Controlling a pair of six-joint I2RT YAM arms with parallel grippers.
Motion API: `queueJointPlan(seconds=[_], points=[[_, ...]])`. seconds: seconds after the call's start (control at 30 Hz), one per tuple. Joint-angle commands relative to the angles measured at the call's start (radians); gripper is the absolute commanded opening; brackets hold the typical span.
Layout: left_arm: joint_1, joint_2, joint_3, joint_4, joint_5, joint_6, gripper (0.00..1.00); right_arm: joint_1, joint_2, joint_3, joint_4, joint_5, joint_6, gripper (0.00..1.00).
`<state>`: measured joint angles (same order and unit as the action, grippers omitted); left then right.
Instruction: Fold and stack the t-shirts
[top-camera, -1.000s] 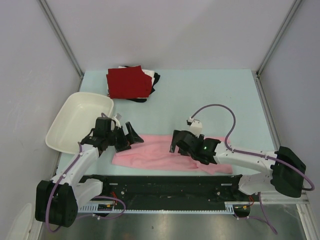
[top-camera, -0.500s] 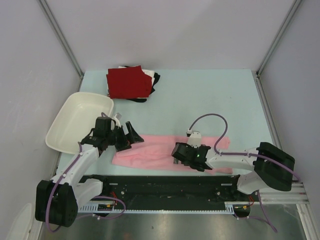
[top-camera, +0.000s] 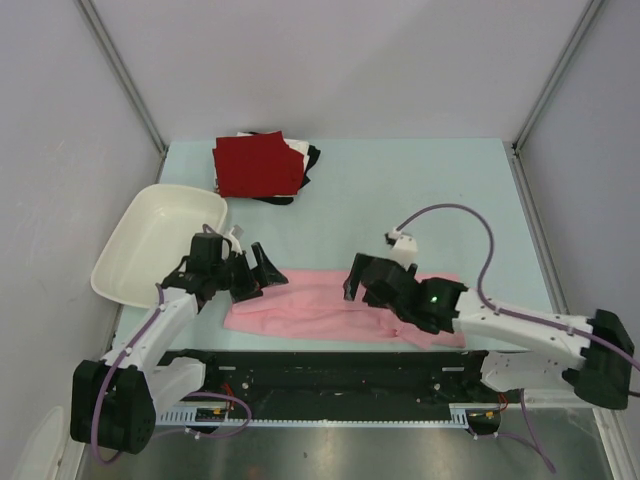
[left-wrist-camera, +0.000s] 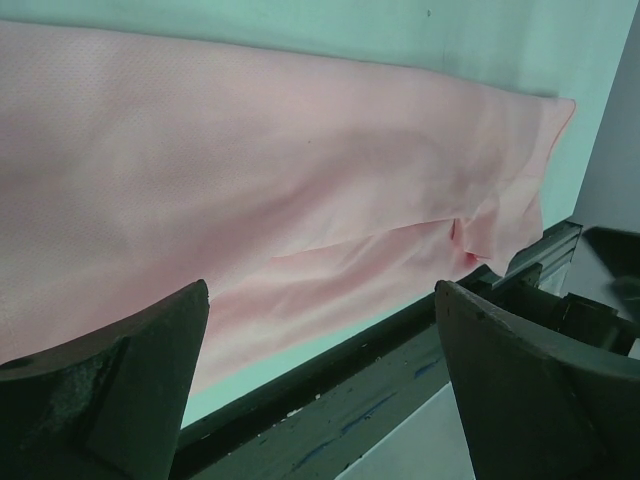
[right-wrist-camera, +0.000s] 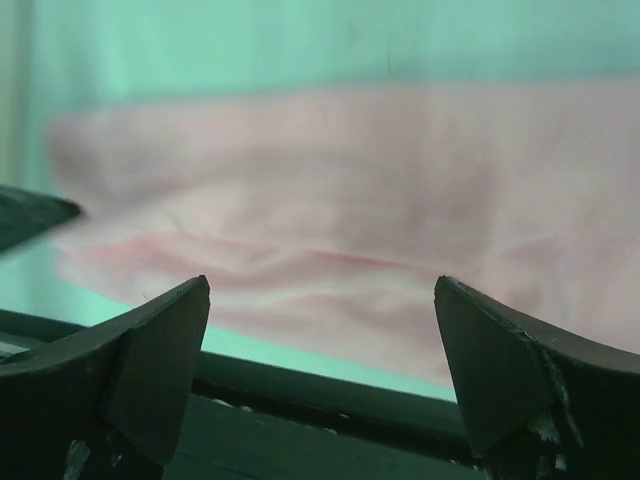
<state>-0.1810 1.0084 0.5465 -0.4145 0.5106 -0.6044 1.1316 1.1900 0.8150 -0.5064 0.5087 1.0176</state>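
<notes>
A light pink t-shirt (top-camera: 310, 300) lies as a long flat strip along the table's near edge. My left gripper (top-camera: 255, 272) hovers open over its left end, and the left wrist view shows the pink cloth (left-wrist-camera: 280, 170) beyond the left gripper (left-wrist-camera: 320, 290), with nothing between the fingers. My right gripper (top-camera: 362, 285) is open above the shirt's middle. The right wrist view looks down on the pink cloth (right-wrist-camera: 330, 200) past the right gripper (right-wrist-camera: 321, 282), which holds nothing. Folded dark red (top-camera: 256, 166), white (top-camera: 297, 148) and black (top-camera: 312, 160) t-shirts are stacked at the back left.
A white plastic tub (top-camera: 155, 245) sits tilted at the left edge, just behind my left arm. A black rail (top-camera: 330, 375) runs along the table's front edge, close to the pink shirt's near side. Grey walls enclose the table on three sides.
The right arm dipped toward the shirt, then came back up over it, ending slightly higher than where it began. The left arm and the pink shirt have stayed still.
</notes>
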Motion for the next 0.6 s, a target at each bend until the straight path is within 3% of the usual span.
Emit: queueJointPlan(seconds=[0.0, 0.1, 0.23, 0.57], points=[[-0.003, 0.002, 0.059, 0.002, 0.039, 0.020, 1.00, -0.137, -0.124, 0.075, -0.162, 0.122, -0.047, 1.00], [-0.003, 0.004, 0.070, 0.002, 0.042, 0.020, 1.00, -0.243, -0.162, 0.073, -0.313, 0.194, -0.010, 1.00], [-0.003, 0.013, 0.075, 0.009, 0.049, 0.014, 1.00, -0.441, -0.164, 0.038, -0.377, 0.199, 0.004, 1.00], [-0.003, 0.024, 0.067, 0.046, 0.086, -0.004, 1.00, -0.845, -0.133, -0.174, -0.158, -0.057, -0.063, 0.99]])
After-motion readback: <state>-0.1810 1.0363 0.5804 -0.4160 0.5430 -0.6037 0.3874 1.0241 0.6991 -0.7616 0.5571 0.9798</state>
